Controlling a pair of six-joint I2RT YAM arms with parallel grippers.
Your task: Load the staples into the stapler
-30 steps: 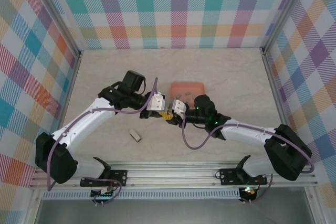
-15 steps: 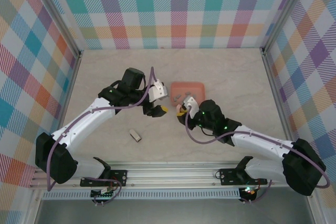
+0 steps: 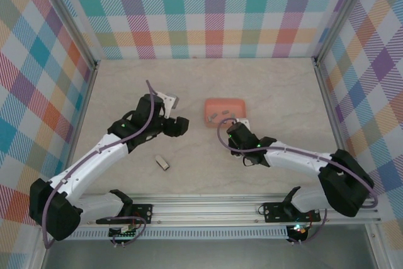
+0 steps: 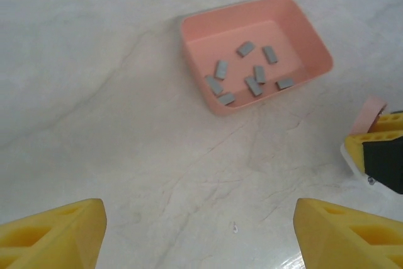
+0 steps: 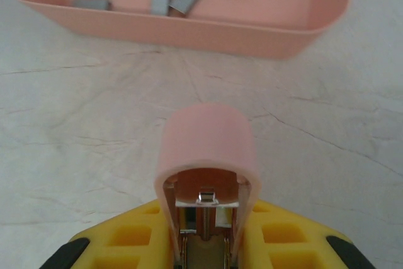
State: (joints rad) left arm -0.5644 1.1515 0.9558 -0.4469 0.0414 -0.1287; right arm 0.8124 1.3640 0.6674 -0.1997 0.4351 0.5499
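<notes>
My right gripper (image 5: 204, 244) clamps the pink stapler (image 5: 204, 140) near the tray (image 4: 320, 53), my left gripper (image 4: 201, 234) hangs wide open, and the roughly 8 staples (image 4: 259, 74) lying loose inside look light, stiff and slippery, probably best pinched across their long sides.

Robotics lab test cell: plaid backdrop panels (image 3: 214, 11) on 3 sides, alu. extrusion rail (image 3: 208, 209) at near edge w/ 2 robot arms (image 3: 94, 162) bolted on, marble-look counter (image 3: 277, 92).
</notes>
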